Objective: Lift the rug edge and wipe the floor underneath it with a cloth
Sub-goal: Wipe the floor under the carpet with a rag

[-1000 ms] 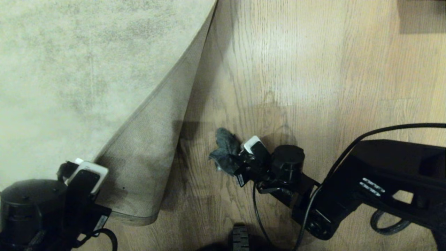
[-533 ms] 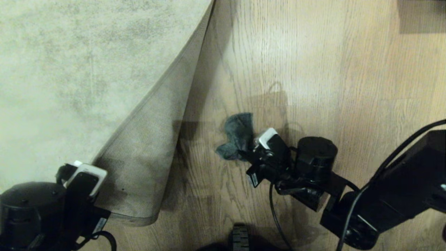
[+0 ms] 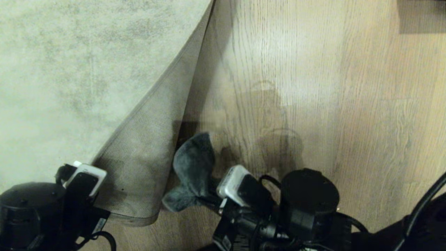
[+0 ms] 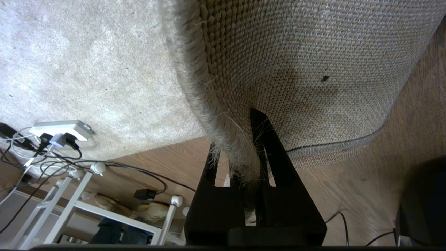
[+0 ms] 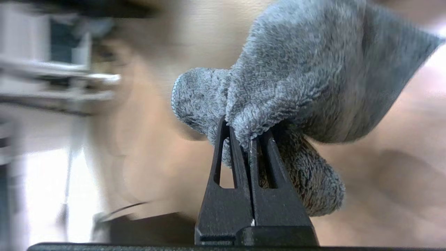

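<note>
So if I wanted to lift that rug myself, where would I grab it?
Take the rug edge at the bound border near its corner, coming from the bare floor side. The border is thin and free there, so fingers can close over pile and mesh backing together, as the left gripper does now, peeling the corner back over the rug.

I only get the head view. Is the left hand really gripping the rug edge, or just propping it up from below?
Observer: Gripping. The left wrist view shows the rug edge pinched inside the left hand, with frayed fibres poking out.
Operator: And is the cloth secure?
Observer: Yes. The right wrist view shows the cloth clamped in the shut right hand.
Operator: Any hazards nearby?
Observer: A white power strip with plugs lies on the rug.
</note>
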{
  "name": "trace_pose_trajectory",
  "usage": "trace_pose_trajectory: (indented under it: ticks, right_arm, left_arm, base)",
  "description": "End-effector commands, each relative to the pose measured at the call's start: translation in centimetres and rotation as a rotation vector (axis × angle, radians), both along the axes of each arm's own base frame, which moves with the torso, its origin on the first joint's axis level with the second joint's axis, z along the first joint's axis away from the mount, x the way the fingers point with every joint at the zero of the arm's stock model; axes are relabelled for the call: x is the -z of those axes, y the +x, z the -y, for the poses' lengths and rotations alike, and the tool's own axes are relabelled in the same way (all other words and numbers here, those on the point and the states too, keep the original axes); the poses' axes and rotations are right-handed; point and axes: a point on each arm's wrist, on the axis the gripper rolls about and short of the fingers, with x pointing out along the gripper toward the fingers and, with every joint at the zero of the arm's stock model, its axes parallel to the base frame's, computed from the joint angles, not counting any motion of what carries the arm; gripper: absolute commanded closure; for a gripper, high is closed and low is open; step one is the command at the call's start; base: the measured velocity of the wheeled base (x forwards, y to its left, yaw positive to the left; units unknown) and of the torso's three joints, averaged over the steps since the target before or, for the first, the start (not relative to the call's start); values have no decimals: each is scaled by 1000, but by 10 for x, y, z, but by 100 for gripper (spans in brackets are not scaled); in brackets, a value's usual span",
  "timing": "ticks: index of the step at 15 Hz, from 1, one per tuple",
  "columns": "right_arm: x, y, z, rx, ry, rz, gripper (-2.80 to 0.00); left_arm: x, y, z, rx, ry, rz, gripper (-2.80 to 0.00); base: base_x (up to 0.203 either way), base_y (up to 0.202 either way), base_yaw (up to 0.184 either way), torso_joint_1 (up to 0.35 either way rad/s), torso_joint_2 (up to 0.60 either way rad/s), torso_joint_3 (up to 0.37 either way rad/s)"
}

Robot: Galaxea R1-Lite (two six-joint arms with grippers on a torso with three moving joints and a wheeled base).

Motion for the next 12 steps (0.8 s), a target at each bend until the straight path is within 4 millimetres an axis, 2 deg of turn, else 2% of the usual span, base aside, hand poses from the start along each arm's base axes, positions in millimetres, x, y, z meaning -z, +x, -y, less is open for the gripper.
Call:
trace_pose_trajectory:
  ticks: [1,3,6,10,12]
  right_arm:
    - [21,-21,-20,-78,-28,-51,0]
    - [39,-24,-29,-90,-33,-91,0]
    - [58,-19,-44,-84,39,-157,0]
    - [74,-1,-76,-72,114,-197,0]
    - [87,15,-78,-34,109,-211,0]
  left_arm:
    - [2,-2,-1,-2,6,-7,0]
    - [3,-2,-1,-12,-5,-5,0]
    - [4,-2,-3,-21,-5,-9,0]
    - [7,-1,-7,-51,0,-32,0]
    - [9,-3,-8,-70,-14,-52,0]
  base:
    - [0,0,0,0,0,0]
    - [0,0,0,0,0,0]
    - [0,0,0,0,0,0]
    - [0,0,0,0,0,0]
    - [0,0,0,0,0,0]
